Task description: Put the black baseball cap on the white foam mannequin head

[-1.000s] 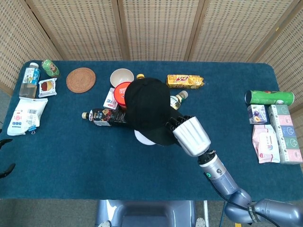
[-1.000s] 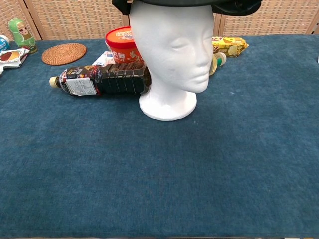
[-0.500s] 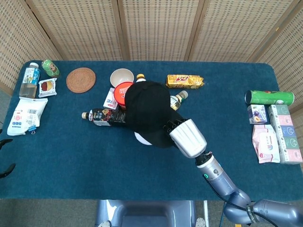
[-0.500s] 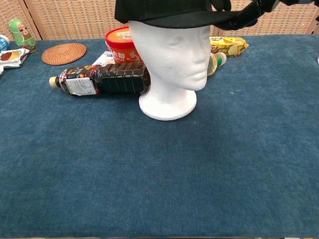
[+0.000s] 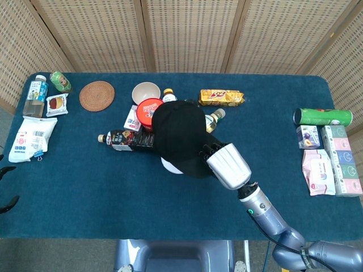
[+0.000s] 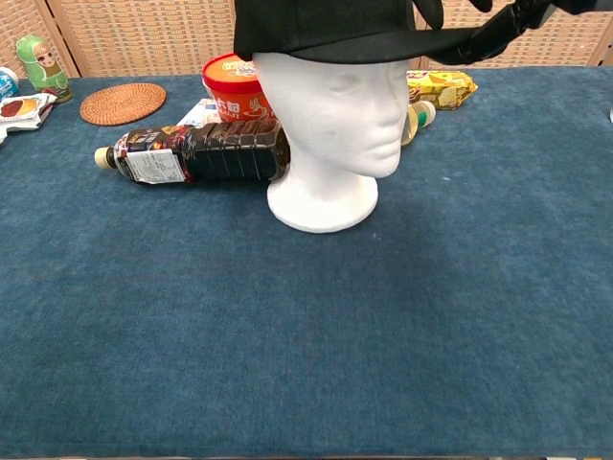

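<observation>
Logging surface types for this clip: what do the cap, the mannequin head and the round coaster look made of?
Black baseball cap: matte woven fabric by its dull, soft look, with a stiffer brim.
White foam mannequin head: white foam, matte and faintly pitted, with no gloss.
Round coaster: probably woven rattan or straw; tan, with concentric rings.

Both views are bright and evenly lit, with soft overhead light and no harsh glare. In the head view the desk (image 5: 85, 170) shows only faint, short shadows beside the things on it, and the picture is sharp from the near edge to the far screen. In the chest view the black baseball cap (image 6: 326, 29) reads as a flat dark mass with little detail, and the white foam mannequin head (image 6: 330, 105) carries gentle grey shading under its chin. The carpet grain stays crisp near and far.
</observation>
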{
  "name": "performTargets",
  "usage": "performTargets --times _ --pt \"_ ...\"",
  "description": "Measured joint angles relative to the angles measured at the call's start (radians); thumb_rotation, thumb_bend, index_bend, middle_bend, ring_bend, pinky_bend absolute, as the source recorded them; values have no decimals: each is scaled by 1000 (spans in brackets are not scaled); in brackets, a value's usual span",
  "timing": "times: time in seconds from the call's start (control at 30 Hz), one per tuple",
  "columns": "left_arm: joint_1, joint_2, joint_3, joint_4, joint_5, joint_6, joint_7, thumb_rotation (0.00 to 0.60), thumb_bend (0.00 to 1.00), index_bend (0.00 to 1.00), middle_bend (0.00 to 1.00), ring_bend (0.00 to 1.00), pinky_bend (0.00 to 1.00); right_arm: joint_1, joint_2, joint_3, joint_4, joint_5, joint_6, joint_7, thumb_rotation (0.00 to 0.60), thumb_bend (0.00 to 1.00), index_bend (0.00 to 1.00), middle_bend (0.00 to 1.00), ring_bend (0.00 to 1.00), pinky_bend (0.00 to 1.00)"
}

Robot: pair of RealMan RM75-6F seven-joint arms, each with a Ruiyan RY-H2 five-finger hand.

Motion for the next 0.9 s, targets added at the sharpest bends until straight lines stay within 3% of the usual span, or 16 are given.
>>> performTargets --times 0.3,0.47,0.67,0.9 --pt "0 7 -3 -9 1 6 6 600 251 183 41 0 122 -10 1 -1 13 -18 21 -3 600 362 232 453 589 834" --pt "-1 7 -3 -13 3 6 9 600 251 183 41 0 122 -16 5 0 13 -20 26 -10 600 345 124 373 503 710" --pt "-3 7 -3 -15 3 3 10 600 251 183 41 0 122 -22 12 -1 3 -12 22 -16 600 338 37 246 362 564" --pt "-4 10 -4 -17 2 3 11 600 252 183 41 0 122 -29 22 -3 -8 -5 19 -21 600 331 5 195 282 436"
